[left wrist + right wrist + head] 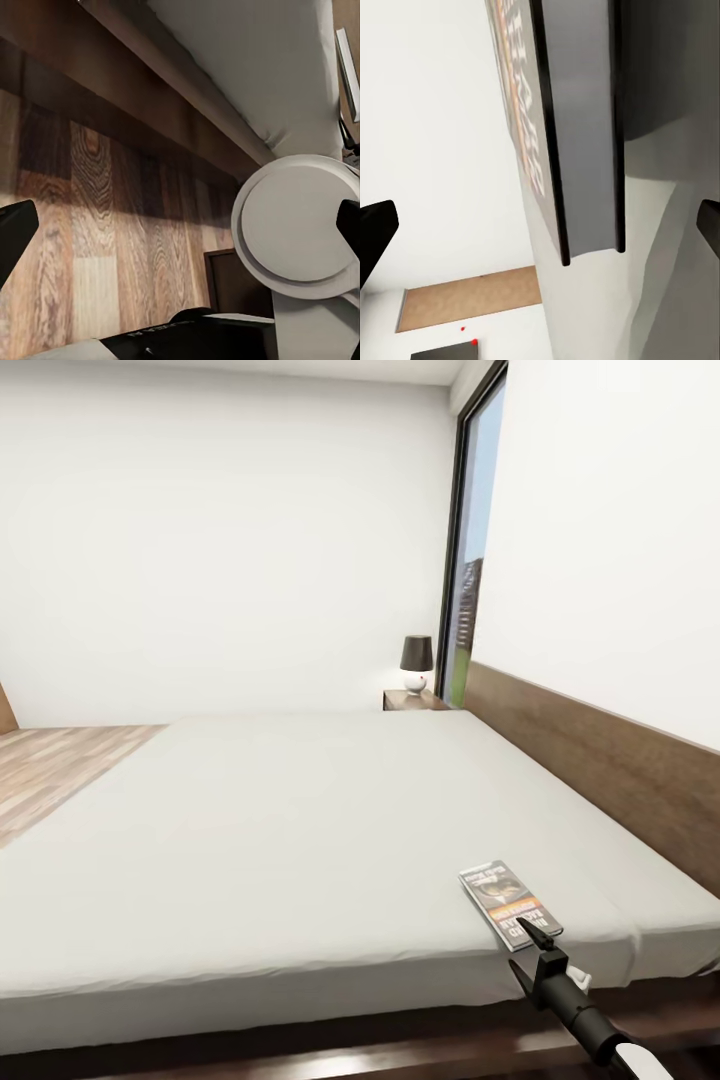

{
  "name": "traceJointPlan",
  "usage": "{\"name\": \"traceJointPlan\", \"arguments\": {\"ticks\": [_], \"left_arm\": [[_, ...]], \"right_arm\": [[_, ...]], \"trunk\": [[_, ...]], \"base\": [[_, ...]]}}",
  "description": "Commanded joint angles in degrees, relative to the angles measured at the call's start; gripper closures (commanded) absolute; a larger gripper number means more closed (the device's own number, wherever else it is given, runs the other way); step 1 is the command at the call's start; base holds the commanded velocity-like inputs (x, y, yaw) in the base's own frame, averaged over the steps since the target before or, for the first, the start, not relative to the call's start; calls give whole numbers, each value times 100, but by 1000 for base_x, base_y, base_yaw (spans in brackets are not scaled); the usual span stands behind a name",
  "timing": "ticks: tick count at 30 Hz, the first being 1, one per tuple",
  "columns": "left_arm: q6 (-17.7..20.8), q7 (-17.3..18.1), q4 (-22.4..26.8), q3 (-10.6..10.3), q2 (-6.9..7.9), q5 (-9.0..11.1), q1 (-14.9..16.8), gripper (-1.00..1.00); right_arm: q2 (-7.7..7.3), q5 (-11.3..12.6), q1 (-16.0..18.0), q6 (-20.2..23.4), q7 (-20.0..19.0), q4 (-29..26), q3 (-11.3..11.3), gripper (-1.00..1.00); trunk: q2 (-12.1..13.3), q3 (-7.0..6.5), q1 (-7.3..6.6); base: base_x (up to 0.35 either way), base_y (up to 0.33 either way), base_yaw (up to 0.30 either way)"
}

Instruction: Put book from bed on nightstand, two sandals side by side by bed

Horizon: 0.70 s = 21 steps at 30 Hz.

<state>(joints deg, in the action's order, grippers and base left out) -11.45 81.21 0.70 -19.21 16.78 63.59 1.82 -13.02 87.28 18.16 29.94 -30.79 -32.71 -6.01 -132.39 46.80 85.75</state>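
One book (509,904) is seen lying flat on the bed (300,830), close to the near edge of the grey mattress and toward the headboard side. It has a pale grey cover with an orange band and white letters.

The right gripper (532,932) is seen in the head view as a black pincer on the end of a black and white arm. It is raised up from below the bed's edge, and its tip is right at the near end of the book. From this view it cannot be told if the book is touched. In the right wrist view the book (577,135) is seen very close up, edge on, between the two black fingertips (375,236) at the sides of the picture. The fingers are spread wide apart, and nothing is held.

In the left wrist view two black fingertips (15,232) of the left gripper are also spread wide, with nothing between them. The wood floor (97,225) and the dark bed frame (150,90) are seen past them.

Far across the bed, a dark nightstand (412,700) is set beside the headboard (600,770). A lamp (416,663) with a dark shade is stood on it, next to a tall window (470,550).
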Motion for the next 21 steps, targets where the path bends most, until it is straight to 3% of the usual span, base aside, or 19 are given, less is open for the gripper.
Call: {"name": "traceJointPlan", "arguments": {"ticks": [1,21], "left_arm": [[-50,6,0,-48,1,44,3,-100],[-50,8,0,-48,1,40,3,-100]], "right_arm": [[1,35,3,47,1,3,-14,-100],[1,37,3,48,-15,2,-14,-100]], "trunk": [[-2,6,-1],[-2,6,-1]], "base": [[28,17,0],[5,3,0]]}}
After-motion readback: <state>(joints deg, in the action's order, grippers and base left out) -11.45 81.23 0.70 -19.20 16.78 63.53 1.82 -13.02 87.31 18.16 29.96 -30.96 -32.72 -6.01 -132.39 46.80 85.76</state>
